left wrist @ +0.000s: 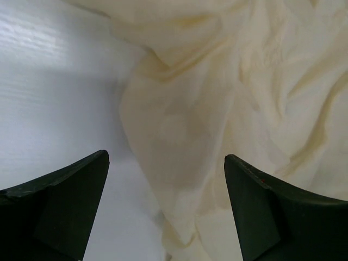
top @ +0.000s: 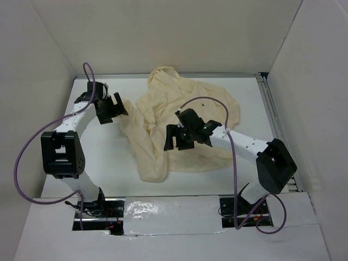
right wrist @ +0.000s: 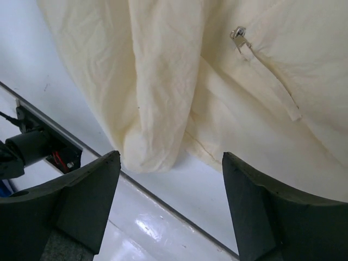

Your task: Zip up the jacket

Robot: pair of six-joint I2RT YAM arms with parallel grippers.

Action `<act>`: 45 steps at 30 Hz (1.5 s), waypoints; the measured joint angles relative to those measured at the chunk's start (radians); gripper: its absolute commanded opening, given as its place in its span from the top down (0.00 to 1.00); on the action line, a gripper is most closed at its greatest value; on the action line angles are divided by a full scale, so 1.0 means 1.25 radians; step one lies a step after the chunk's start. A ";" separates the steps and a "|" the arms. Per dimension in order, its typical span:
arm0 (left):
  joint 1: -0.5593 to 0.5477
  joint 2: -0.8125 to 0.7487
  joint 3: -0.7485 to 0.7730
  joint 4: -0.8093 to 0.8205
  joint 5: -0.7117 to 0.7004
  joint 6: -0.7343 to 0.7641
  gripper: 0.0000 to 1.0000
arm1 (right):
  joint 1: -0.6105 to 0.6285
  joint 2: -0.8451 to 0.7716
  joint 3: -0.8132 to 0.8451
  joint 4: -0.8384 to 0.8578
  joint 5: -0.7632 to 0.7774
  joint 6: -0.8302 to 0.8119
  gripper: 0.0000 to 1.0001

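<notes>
Two grippers in view, both spread wide with nothing held. The jacket [top: 163,103] lies crumpled on the white table [top: 109,163], roughly centred in the top view, its hood-like end toward 12 o'clock and a folded sleeve or hem trailing toward 7 o'clock near the table's near edge. The left gripper [top: 111,109] sits at 9 o'clock of the garment, just beside its left margin. In the left wrist view its two dark fingers [left wrist: 81,185] frame the boundary where bare table meets the jacket [left wrist: 228,109], the cloth filling the frame from 12 round to 5 o'clock; whether the tips touch the surface cannot be told. The right gripper [top: 182,136] is over the lower middle of the jacket. From the right wrist view, its fingers [right wrist: 255,201] bracket a rounded fold of the jacket [right wrist: 157,87] close to the table edge. A small metal zipper pull [right wrist: 237,33] shows at 1 o'clock in that view, with a narrow fabric strip [right wrist: 277,87] running from it toward 4 o'clock, well apart from both fingertips.
</notes>
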 measured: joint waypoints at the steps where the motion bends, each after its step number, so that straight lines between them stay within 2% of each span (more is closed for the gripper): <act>1: -0.004 -0.026 -0.028 0.002 0.015 -0.002 0.01 | 0.000 -0.009 0.000 -0.001 0.003 -0.004 0.18; 5: -0.047 -0.193 -0.153 0.043 0.080 -0.018 0.01 | 0.005 -0.045 -0.002 0.003 0.019 -0.021 0.20; 10: -0.163 -0.365 -0.303 0.115 0.188 -0.040 0.01 | 0.010 -0.024 -0.010 0.013 0.038 -0.030 0.23; 17: -0.314 -0.488 -0.544 0.132 0.212 -0.134 0.01 | 0.003 0.177 0.105 0.026 0.018 -0.028 0.27; 21: -0.394 -0.538 -0.613 0.117 0.204 -0.179 0.01 | 0.004 0.268 0.179 0.034 -0.001 -0.016 0.30; 23: -0.432 -0.550 -0.630 0.118 0.196 -0.190 0.01 | 0.004 0.297 0.198 0.034 -0.004 -0.007 0.32; 25: -0.476 -0.554 -0.637 0.130 0.190 -0.193 0.01 | 0.005 0.319 0.210 0.033 -0.003 0.002 0.39; 29: -0.555 -0.539 -0.637 0.165 0.170 -0.211 0.01 | 0.005 0.342 0.219 0.033 -0.005 0.019 0.61; 32: -0.580 -0.477 -0.622 0.189 0.144 -0.212 0.01 | 0.006 0.341 0.219 0.032 -0.008 0.030 0.62; 37: -0.608 -0.300 -0.535 0.190 0.060 -0.235 0.02 | 0.017 0.320 0.199 0.033 -0.002 0.047 0.62; 39: -0.618 -0.251 -0.508 0.184 0.029 -0.251 0.21 | 0.024 0.295 0.178 0.031 0.000 0.059 0.64; 40: -0.625 -0.229 -0.498 0.182 0.015 -0.260 0.35 | 0.027 0.285 0.171 0.027 0.002 0.064 0.65; 41: -0.634 -0.211 -0.486 0.177 0.002 -0.265 0.77 | 0.030 0.274 0.164 0.025 0.002 0.070 0.70; 42: -0.643 -0.197 -0.478 0.173 -0.006 -0.272 0.96 | 0.032 0.266 0.161 0.024 0.005 0.076 0.73; 43: -0.656 -0.182 -0.468 0.165 -0.018 -0.271 1.00 | 0.033 0.258 0.158 0.023 0.005 0.081 0.75; 45: -0.676 -0.167 -0.445 0.137 -0.039 -0.277 1.00 | 0.034 0.246 0.150 0.014 0.019 0.086 0.82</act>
